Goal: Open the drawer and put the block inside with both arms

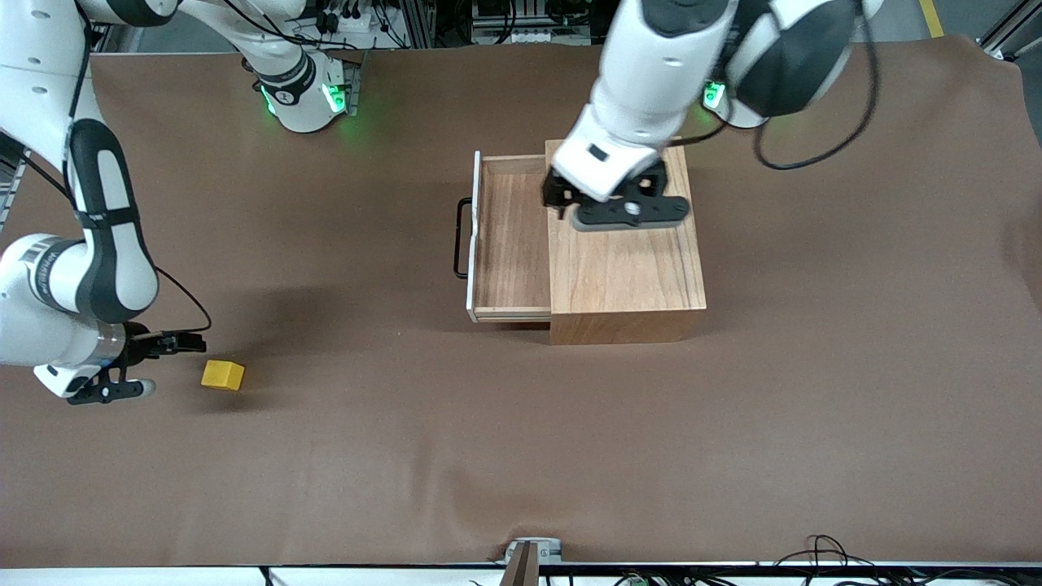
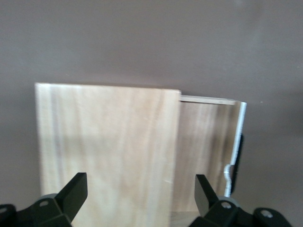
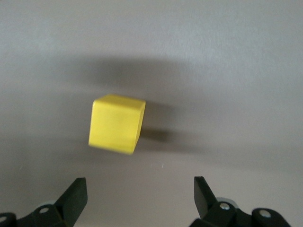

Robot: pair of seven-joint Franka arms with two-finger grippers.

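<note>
Drawer (image 1: 511,244) open; both grippers' fingers spread: left (image 1: 606,199) over box (image 1: 627,268), right (image 1: 134,366) beside block (image 1: 222,374).

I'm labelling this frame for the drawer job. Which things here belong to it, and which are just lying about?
Part of the job:
drawer, pulled open, nothing in it
box that holds it
block on the table
left gripper, open over the box
right gripper, open beside the block

Lying about:
brown table cover
cables at the table's near edge
</note>
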